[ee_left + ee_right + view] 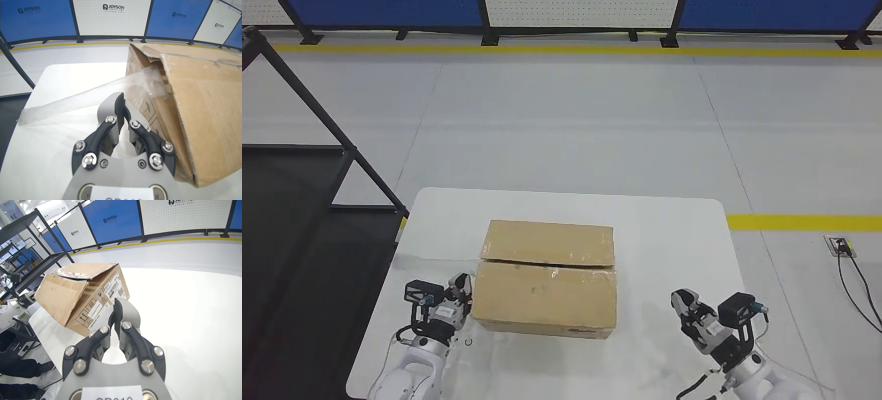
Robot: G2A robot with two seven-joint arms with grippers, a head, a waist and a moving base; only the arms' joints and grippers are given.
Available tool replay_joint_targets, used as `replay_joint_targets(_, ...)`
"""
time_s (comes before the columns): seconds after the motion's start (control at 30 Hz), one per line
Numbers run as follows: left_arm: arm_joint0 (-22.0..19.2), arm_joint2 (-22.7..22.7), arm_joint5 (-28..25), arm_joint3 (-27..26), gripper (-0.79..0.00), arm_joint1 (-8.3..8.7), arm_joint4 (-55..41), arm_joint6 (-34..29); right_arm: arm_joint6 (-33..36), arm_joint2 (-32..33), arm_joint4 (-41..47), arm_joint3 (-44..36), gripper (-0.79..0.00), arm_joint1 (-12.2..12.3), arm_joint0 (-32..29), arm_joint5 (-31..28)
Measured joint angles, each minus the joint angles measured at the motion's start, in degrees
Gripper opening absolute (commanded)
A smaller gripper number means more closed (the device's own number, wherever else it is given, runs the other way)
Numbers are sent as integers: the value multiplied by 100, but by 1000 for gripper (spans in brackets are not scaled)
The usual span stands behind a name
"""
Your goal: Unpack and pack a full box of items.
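A brown cardboard box (547, 280) lies in the middle of the white table (672, 240), its top flaps folded down with a torn seam between them. In the left wrist view a long strip of clear tape (75, 102) hangs from the box's (198, 106) upper corner and stretches out over the table. My left gripper (123, 98) sits at the box's left end (464, 290), shut with nothing in it, just short of that tape. My right gripper (117, 303) is shut with nothing in it, off the box's (90, 291) right end near the front edge (680, 300).
A black metal rack (302, 250) stands close against the table's left side. Bare tabletop lies to the right of the box and behind it. Blue and white partition panels (582, 12) line the far floor.
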Motion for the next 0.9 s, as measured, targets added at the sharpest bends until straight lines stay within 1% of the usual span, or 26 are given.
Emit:
replay_joint_targets(0.3, 116, 37, 80, -26, -785, -26, -48, 139, 158, 13, 242, 96, -785, 12, 147, -88)
replay_joint_targets(0.5, 299, -39, 248, -104, -785, -39, -100, 315, 175, 28, 353, 142, -785, 21, 187, -195)
replay_joint_targets(0.63, 428, -149, 396, -167, -785, -51, -263, 473, 313, 43, 555, 185, -785, 32, 271, -295)
replay_joint_targets(0.67, 455, -176, 416, -183, -785, -53, -298, 497, 357, 39, 592, 194, -760, 33, 303, -281)
replay_joint_targets(0.7, 482, -200, 434, -200, -785, -54, -324, 516, 402, 28, 634, 203, -699, 33, 337, -261)
replay_joint_targets(0.73, 517, -229, 453, -221, -785, -55, -339, 536, 467, 8, 695, 214, -619, 33, 385, -239)
replay_joint_targets(0.77, 543, -250, 468, -237, -785, -56, -346, 554, 517, -9, 746, 220, -468, 33, 421, -237)
replay_joint_targets(0.8, 571, -272, 482, -253, -785, -56, -355, 574, 567, -24, 802, 226, -265, 34, 458, -241)
replay_joint_targets(0.83, 611, -307, 508, -275, -785, -57, -369, 608, 635, -38, 874, 236, 0, 35, 508, -241)
replay_joint_targets(0.9, 680, -369, 551, -314, -785, -59, -413, 669, 746, -57, 946, 246, 0, 37, 580, -189)
